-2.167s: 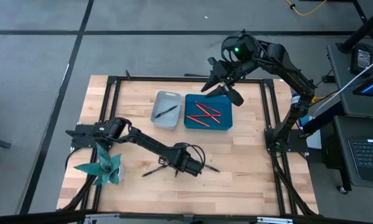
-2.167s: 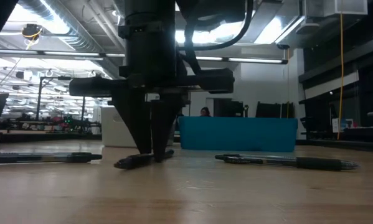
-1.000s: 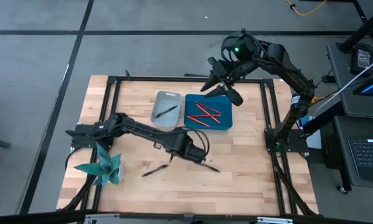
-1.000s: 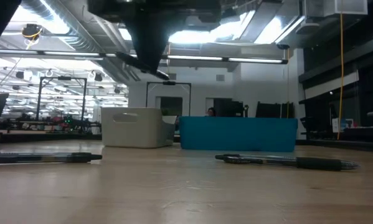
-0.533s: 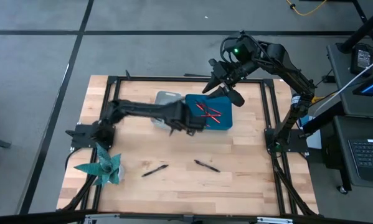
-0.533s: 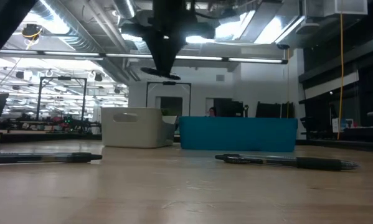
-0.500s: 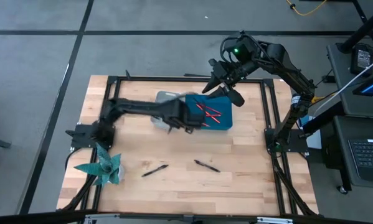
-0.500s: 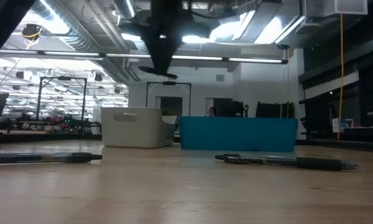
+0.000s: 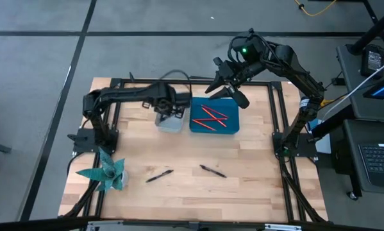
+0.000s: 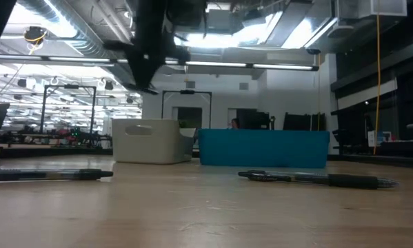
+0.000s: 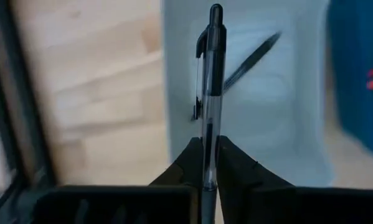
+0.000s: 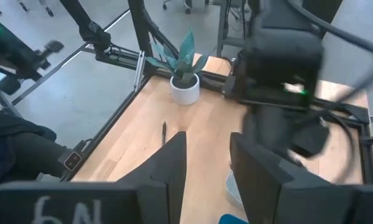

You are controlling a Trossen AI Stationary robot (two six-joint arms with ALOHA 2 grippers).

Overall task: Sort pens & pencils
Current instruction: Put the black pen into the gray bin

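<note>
Left gripper: left gripper (image 11: 209, 163) hangs over the grey tray (image 9: 170, 125), fingers pinched tight on a black pen (image 11: 210, 93) by its lower barrel, the clip end sticking out ahead.
Tray below: one pen already in tray (image 11: 251, 57) lies slantwise on its floor.
Risk of a miss: the held pen reaches out close to the tray's rim in the left wrist view; let go from here, I'd guess it could strike the wall and tip out onto the bench (image 9: 243, 160).
Risk of wrong bin: the blue tray (image 9: 233, 126) with red pencils (image 9: 209, 118) sits just beside; a bounce could carry the pen over.
Right gripper: right gripper (image 9: 222, 86) waits above the blue tray's far edge, fingers apart, holding nothing.
Left to sort: two loose pens (image 9: 159, 175) (image 9: 213, 171) lie on the bench, well apart from both trays.
</note>
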